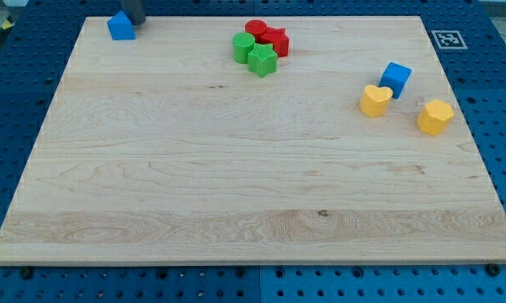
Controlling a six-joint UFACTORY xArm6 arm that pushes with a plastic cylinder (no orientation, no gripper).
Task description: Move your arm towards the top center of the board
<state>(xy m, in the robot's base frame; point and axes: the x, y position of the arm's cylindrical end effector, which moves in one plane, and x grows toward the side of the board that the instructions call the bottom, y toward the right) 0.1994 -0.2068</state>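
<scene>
Currently, camera view: rod enters at the view's top left, its tip (135,23) touching or just beside the right edge of a small blue block (120,26). No jaws on this rig, nothing held. Target, the wooden board (236,185)'s top centre, lies to the view's right of the tip, along the top edge; it has no long axis. Red and green block cluster (260,46) sits right there, so contact looks likely.

My tip (136,23) sits just right of a blue block (120,26) at the board's (236,185) top-left corner.
</scene>
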